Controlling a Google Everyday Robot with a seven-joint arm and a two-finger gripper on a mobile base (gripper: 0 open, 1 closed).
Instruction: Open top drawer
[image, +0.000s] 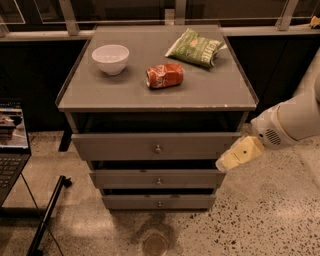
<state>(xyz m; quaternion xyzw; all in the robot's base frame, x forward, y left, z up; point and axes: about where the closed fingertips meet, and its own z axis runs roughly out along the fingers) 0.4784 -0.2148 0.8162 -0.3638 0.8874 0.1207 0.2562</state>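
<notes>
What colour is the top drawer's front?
Grey top drawer with a metal knob, clearest in the camera view. The end effector is beside its right end.

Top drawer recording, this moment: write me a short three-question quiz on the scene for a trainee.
1. True or false: the claw touches the knob of the top drawer.
2. On the cabinet top, what lies between the white bowl and the green bag? A a red can; B a mug; C a sponge.
3. Fill in: the cabinet shows ___ drawer fronts.
Key: 1 false, the claw is by the right end of the drawers, well apart from the knob. 2 A. 3 three.
</notes>
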